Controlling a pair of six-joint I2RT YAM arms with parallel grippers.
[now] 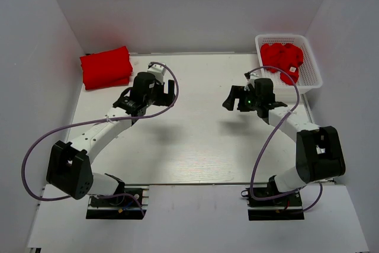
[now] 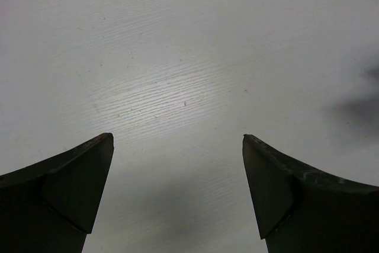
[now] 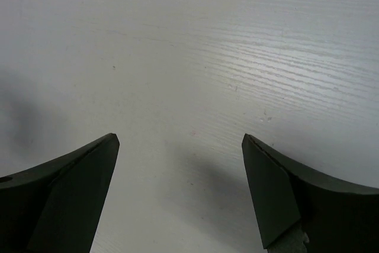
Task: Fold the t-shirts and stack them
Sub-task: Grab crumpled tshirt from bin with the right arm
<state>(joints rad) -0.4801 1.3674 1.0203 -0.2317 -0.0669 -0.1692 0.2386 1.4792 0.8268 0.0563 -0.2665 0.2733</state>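
Note:
A stack of folded red t-shirts [image 1: 106, 67] lies at the far left corner of the table. More red t-shirts [image 1: 283, 57] lie crumpled in a white mesh basket [image 1: 283, 37] at the far right. My left gripper [image 1: 146, 94] hovers over bare table right of the folded stack, open and empty. In the left wrist view its gripper [image 2: 177, 137] shows only white tabletop between the jaws. My right gripper [image 1: 251, 99] hovers over bare table near the basket, open and empty. The right wrist view [image 3: 180, 137] shows the same. No shirt shows in either wrist view.
White walls close in the table [image 1: 195, 140] at the back and both sides. The basket stands against the right wall. Purple cables loop out from both arms.

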